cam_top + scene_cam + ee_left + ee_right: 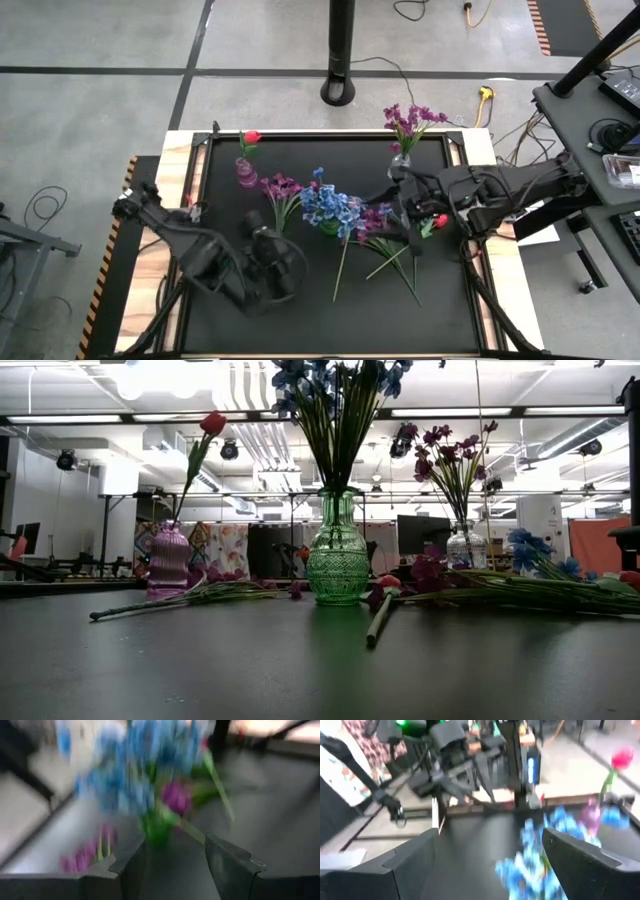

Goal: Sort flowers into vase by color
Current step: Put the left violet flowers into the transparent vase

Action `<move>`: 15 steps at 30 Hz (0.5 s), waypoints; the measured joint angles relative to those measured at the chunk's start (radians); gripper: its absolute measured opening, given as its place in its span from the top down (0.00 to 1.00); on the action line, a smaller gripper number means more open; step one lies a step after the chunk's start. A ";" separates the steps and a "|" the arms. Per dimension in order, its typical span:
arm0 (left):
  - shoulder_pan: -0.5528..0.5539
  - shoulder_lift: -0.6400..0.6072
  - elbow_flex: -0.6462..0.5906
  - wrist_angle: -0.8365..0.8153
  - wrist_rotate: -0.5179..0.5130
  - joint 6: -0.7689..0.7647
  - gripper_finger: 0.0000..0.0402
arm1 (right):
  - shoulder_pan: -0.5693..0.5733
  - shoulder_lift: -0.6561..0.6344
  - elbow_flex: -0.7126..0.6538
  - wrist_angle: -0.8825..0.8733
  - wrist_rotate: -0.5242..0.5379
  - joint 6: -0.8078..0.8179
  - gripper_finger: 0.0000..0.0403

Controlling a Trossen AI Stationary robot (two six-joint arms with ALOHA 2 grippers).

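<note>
Over the mat's near-left area the left gripper [268,262] hangs, fingers apart, empty | right gripper [408,212] spread wide, empty, above loose flowers [385,243] lying right of centre | blue blooms in green vase [337,563] | red tulip in pink vase [168,562] | purple sprays in clear vase [464,548]
</note>
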 joint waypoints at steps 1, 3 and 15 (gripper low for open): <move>-0.015 0.017 0.015 -0.075 0.032 -0.099 0.54 | 0.006 -0.005 0.000 -0.038 0.000 0.022 0.14; -0.047 0.057 0.020 -0.202 0.087 -0.260 0.54 | 0.019 -0.017 0.000 -0.109 0.000 0.081 0.14; -0.039 0.149 -0.361 0.043 0.256 -0.495 0.60 | 0.035 -0.027 0.035 -0.587 0.000 0.366 0.14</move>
